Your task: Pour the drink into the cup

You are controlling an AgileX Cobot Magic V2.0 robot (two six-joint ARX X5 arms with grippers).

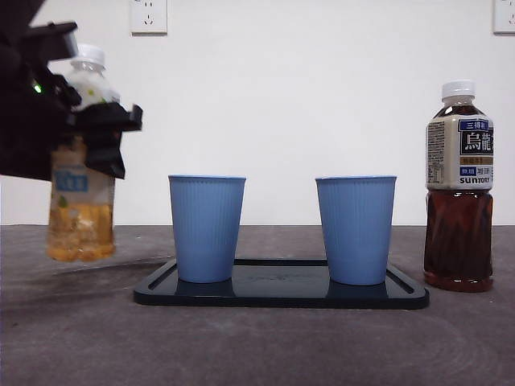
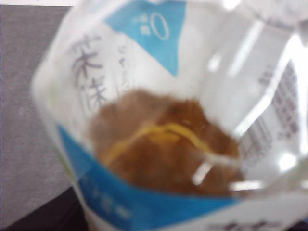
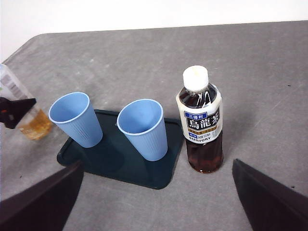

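My left gripper (image 1: pixel 90 121) is shut on a clear bottle of yellow tea (image 1: pixel 80 217) with a white cap, and holds it upright a little above the table at the left. The bottle fills the left wrist view (image 2: pixel 168 144) and shows at the edge of the right wrist view (image 3: pixel 26 122). Two blue cups (image 1: pixel 207 229) (image 1: pixel 356 229) stand upright on a dark tray (image 1: pixel 282 297), to the right of the held bottle. My right gripper (image 3: pixel 157 166) is open and empty, high above the table.
A capped bottle of dark oolong tea (image 1: pixel 459 193) stands on the table just right of the tray; it also shows in the right wrist view (image 3: pixel 202 130). A white wall with sockets is behind the table.
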